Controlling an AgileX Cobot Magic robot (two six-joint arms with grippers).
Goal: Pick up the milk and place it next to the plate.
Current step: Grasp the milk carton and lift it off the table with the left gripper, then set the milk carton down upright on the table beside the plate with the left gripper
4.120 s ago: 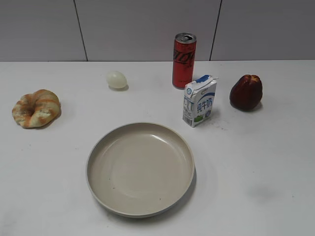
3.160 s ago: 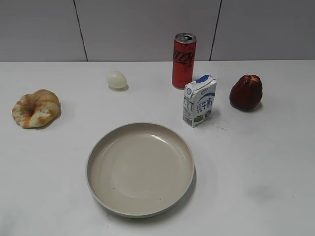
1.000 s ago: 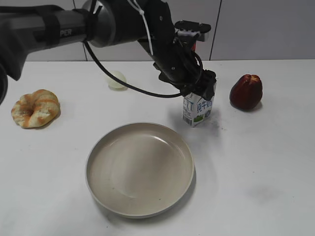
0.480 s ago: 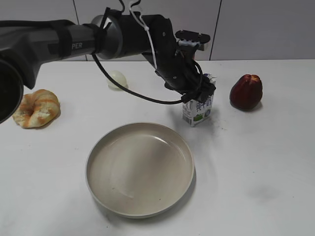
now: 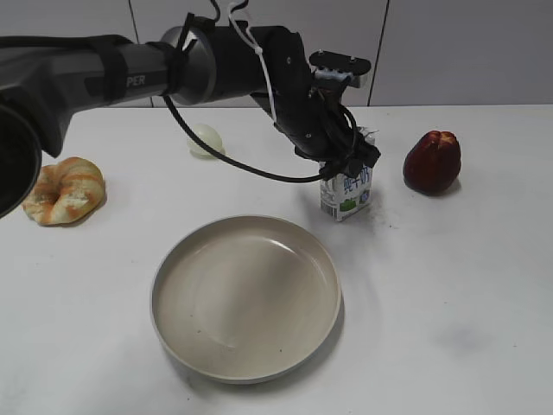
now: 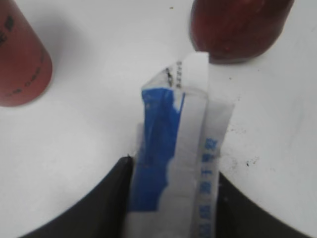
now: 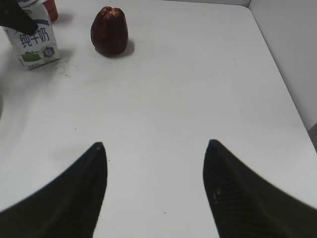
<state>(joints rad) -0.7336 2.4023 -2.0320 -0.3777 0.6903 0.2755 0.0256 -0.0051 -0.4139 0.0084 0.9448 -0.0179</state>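
So the plate point(image 5: 246, 296) sits front and center on the surface point(image 5: 449, 294). The milk point(image 5: 346, 194) is behind it, a bit to the right, with the left pincer point(image 5: 347, 164) right on top of it. A can point(image 6: 20, 59) stands behind the milk, the fruit point(image 5: 431, 162) is off to its right, an egg point(image 5: 206, 140) back left, and a pastry point(image 5: 62, 190) far left.

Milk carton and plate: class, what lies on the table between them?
Nothing: the exterior view shows bare white table between the milk carton and the plate.
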